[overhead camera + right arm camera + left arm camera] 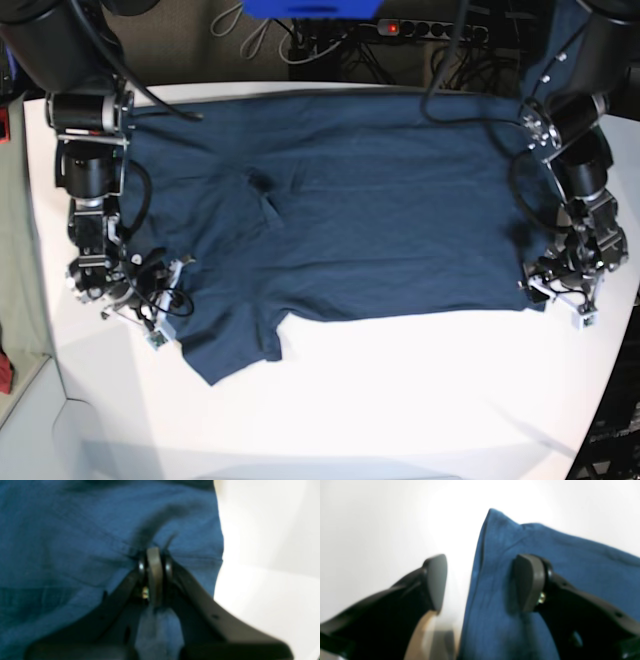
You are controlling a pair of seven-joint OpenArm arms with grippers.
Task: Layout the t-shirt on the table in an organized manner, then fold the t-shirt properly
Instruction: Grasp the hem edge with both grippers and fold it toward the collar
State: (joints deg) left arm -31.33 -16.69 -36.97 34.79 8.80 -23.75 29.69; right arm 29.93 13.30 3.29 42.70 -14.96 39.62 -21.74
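Meanwhile, the t-shirt [340, 210] lies spread on the white counter [400, 400]; right end effector [155, 580] pinches its shoulder cloth; left end effector [480, 582] stands spread astride the hem; both should lift evenly.

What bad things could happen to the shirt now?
The right gripper has its jaws shut on the t-shirt; the left gripper is open, with only one jaw over the cloth. Pulling now might drag the shirt crooked. The wrinkle near the collar and the sleeve by the table edge could fold messily.
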